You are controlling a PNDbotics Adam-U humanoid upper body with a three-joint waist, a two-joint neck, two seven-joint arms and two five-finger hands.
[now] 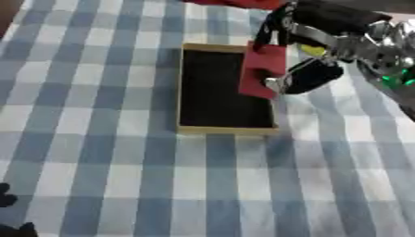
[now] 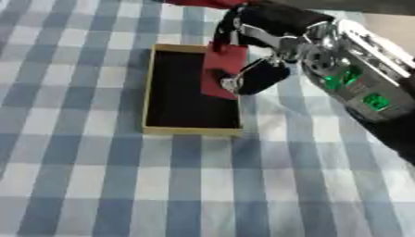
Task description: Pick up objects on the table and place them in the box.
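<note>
The right hand [image 1: 304,55] came in from the upper right of the frame and held a red block [image 1: 263,69]. Its fingers [image 1: 272,25] were curled over the top edge of the block, and the thumb [image 1: 312,76] pushed on it from the other side, so the block was pinched between them. The block stood almost upright, tipped a little.

The block hung over the right wall of the box [image 1: 188,92]. The box was a shallow tray with a light wooden rim and a dark floor, sitting in the middle of the frame on the worktop [image 1: 97,176], which had a blue and white checked cloth on it. The box looked empty inside. I could not tell whether the bottom of the block touched the rim or floated just above it.

So the step in hand looked like the putting-in part: the block was picked up and was at the box, but not yet let go. The next move would likely call for the hand to go a bit toward the left of the frame so the block was fully over the dark floor, then lower, then open up.

More red showed at the top edge of the frame [image 1: 235,3]. It was too cut off to name.

A bit of the left hand [image 1: 8,217] showed at the lower left corner. I could not tell how it was held.
</note>
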